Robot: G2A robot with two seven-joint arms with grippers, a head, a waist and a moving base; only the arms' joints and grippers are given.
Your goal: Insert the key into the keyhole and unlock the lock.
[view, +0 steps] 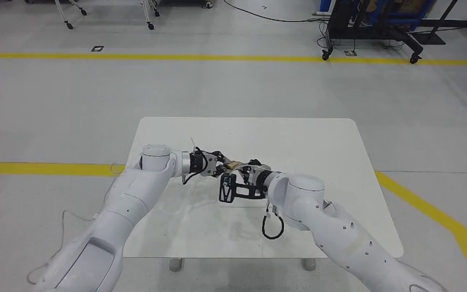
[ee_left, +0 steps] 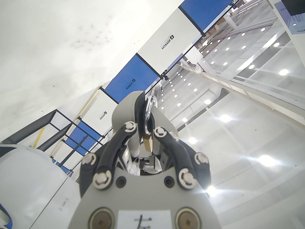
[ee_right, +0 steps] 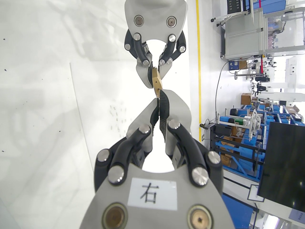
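Snugly, lock [ee_right: 156, 82] inside left end effector [ee_right: 155, 76].

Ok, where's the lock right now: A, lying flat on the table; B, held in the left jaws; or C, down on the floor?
B: the left jaws are shut on the brass lock, and the right jaws are closed just at its end.
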